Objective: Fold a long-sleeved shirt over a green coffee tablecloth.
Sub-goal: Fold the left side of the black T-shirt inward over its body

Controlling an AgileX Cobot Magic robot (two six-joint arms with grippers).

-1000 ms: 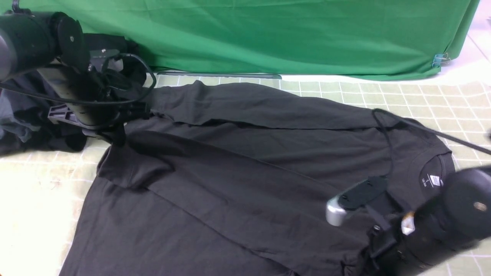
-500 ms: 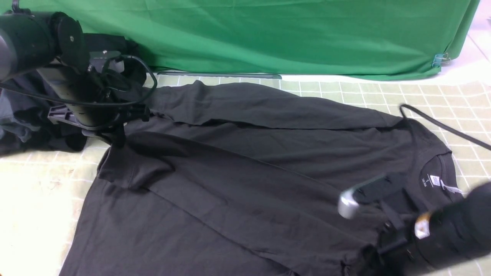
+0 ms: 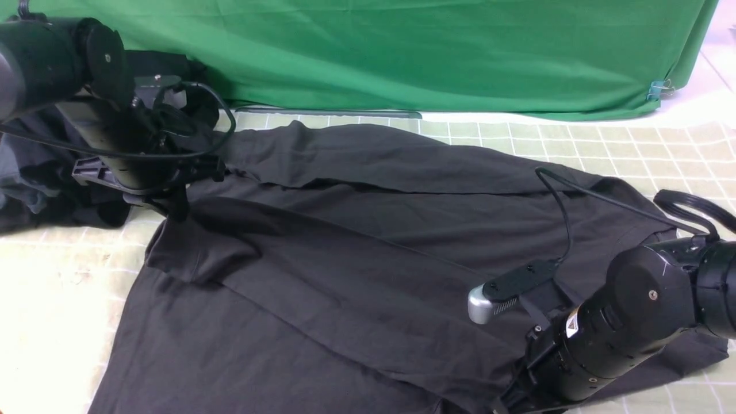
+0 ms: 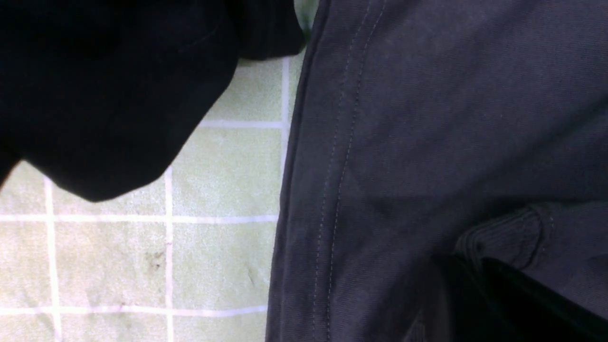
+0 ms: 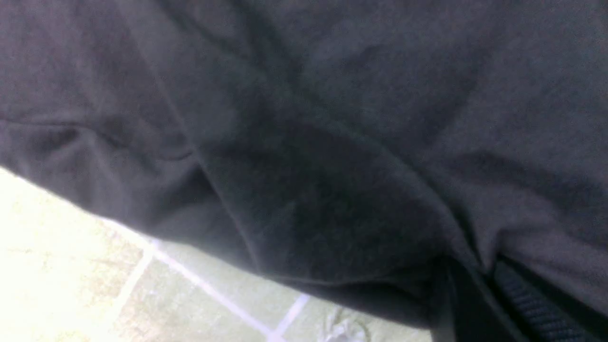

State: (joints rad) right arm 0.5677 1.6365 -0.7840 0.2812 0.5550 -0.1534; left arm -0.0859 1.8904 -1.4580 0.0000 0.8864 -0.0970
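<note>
The long-sleeved shirt, dark charcoal, lies spread over the green coffee tablecloth, a pale green cloth with a white grid. At the shirt's far left corner, my left gripper is shut on it. In the left wrist view that gripper pinches a ribbed cuff beside a stitched hem. My right arm lies low over the collar end at the near right, hiding its gripper in the front view. The right wrist view shows the right gripper closing on a fold of shirt near its edge, over the tablecloth.
A bundle of black and grey garments lies at the far left behind my left arm, also seen as the bundle close to the hem. A plain deep green sheet hangs along the back. A black cable loops over the shirt's right side.
My right arm shifted a little and came slightly lower over the collar, and now hides the white neck label. The cloth at that end lies much as before. The left arm has stayed put.
</note>
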